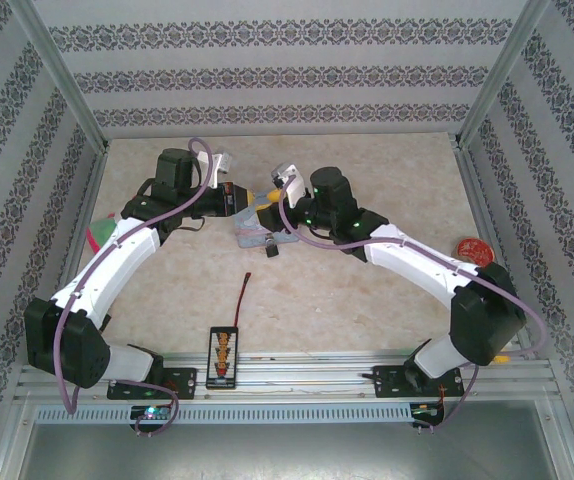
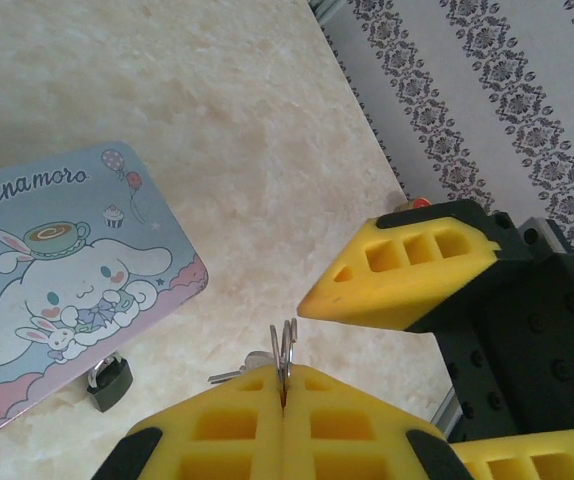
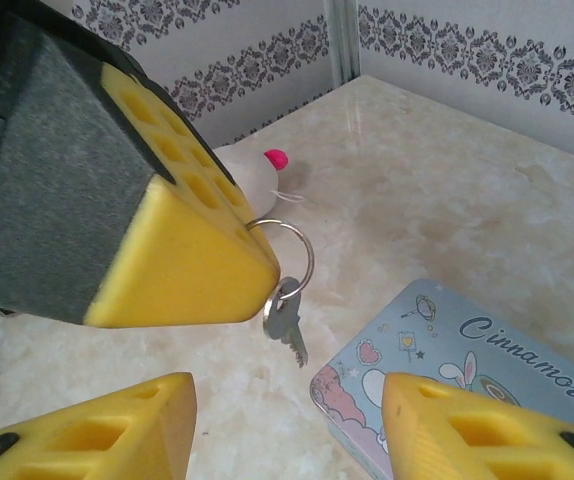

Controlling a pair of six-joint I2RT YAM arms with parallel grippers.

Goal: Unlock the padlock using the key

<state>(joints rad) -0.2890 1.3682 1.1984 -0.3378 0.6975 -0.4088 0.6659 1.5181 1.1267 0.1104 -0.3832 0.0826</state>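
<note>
The tiny dark padlock (image 2: 110, 378) with its silvery shackle stands on the table against the near edge of the pale blue Cinnamoroll tin (image 2: 57, 280). My left gripper (image 2: 284, 388) is shut on a silver key ring (image 2: 285, 345). In the right wrist view the ring (image 3: 297, 250) sticks out from the left gripper's yellow finger (image 3: 182, 255), and the key (image 3: 288, 322) hangs from it above the table, just left of the tin (image 3: 467, 355). My right gripper (image 3: 287, 398) stands open below the key, with nothing between its fingers. Both grippers meet above the tin (image 1: 255, 238) at mid table.
A white toy with a pink tip (image 3: 262, 172) lies behind the key. A red cable (image 1: 245, 290) and a black pack with an orange label (image 1: 223, 355) lie near the front edge. A red round thing (image 1: 473, 248) sits at the right wall and a pink-green one (image 1: 97, 237) at the left.
</note>
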